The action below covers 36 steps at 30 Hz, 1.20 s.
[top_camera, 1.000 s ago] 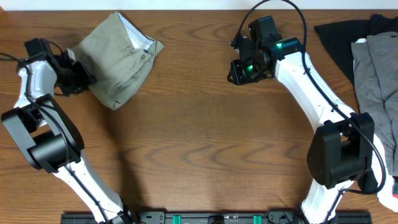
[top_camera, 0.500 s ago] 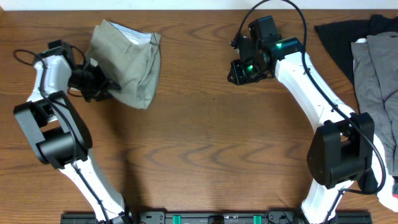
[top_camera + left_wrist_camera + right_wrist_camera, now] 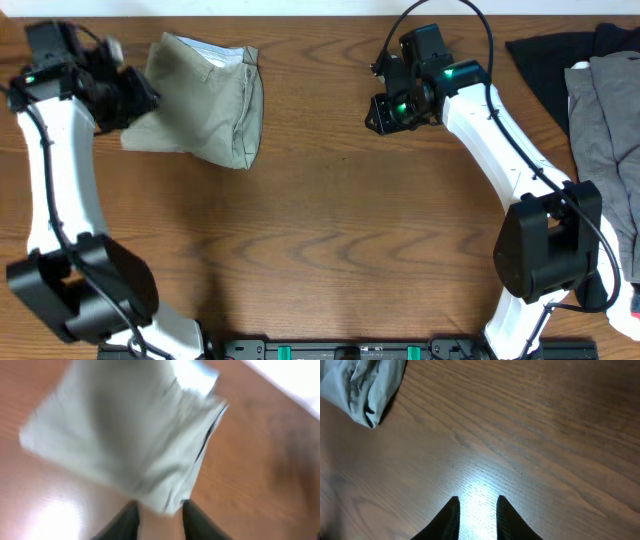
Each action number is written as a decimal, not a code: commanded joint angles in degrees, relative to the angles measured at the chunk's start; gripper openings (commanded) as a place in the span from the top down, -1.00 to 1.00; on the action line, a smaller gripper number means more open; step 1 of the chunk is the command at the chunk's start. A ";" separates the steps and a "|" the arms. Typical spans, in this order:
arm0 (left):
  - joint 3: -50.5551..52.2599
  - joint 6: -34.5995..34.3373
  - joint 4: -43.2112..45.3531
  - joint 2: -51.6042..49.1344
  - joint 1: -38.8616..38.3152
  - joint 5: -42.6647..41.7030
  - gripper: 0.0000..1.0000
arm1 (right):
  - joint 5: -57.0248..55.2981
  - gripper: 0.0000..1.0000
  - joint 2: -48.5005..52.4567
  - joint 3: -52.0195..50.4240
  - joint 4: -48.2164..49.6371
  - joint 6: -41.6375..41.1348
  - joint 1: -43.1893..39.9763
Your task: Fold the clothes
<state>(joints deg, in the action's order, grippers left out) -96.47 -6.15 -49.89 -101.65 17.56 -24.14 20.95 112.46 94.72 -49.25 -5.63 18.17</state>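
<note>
I am raising my left gripper (image 3: 159,519) above the shorts (image 3: 205,100), with nothing between the fingers. The bundle is stretching away from that gripper toward my right gripper (image 3: 476,512), which is hanging well apart, its fingers slightly parted and empty.

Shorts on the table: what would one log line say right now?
shorts: bunched, far left | left gripper: raised above the shorts, empty | right gripper: slightly open, empty

White arms (image 3: 52,175) with black joints (image 3: 540,250), black grippers (image 3: 159,510) (image 3: 476,502), cables (image 3: 489,32), green lights (image 3: 447,72).
</note>
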 commanded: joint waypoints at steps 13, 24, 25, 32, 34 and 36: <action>0.70 19.63 13.51 -23.71 -6.32 4.15 0.88 | 0.07 0.58 0.15 0.15 -1.33 0.07 -0.11; 0.70 8.24 17.73 -32.11 -2.95 21.94 0.88 | 0.11 0.59 0.15 0.15 -2.19 -0.15 -0.11; 0.70 7.19 18.12 -32.57 -2.29 22.03 0.88 | 0.28 0.58 0.15 0.15 -2.21 -0.15 -0.11; 0.13 1.33 19.56 -32.57 -0.72 18.05 0.87 | 0.28 0.59 0.15 0.15 -2.47 -0.13 -0.11; 0.13 0.94 18.25 -32.57 -1.22 15.28 0.88 | 0.26 0.59 0.15 0.15 -2.67 -0.13 -0.11; 0.13 -0.79 16.76 -32.54 -1.92 15.21 0.88 | 0.26 0.58 0.15 0.15 -3.04 -0.13 -0.11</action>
<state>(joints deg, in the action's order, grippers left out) -97.56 -3.60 -30.46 -130.52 16.08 -9.02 20.97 112.46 94.72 -51.92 -5.65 18.17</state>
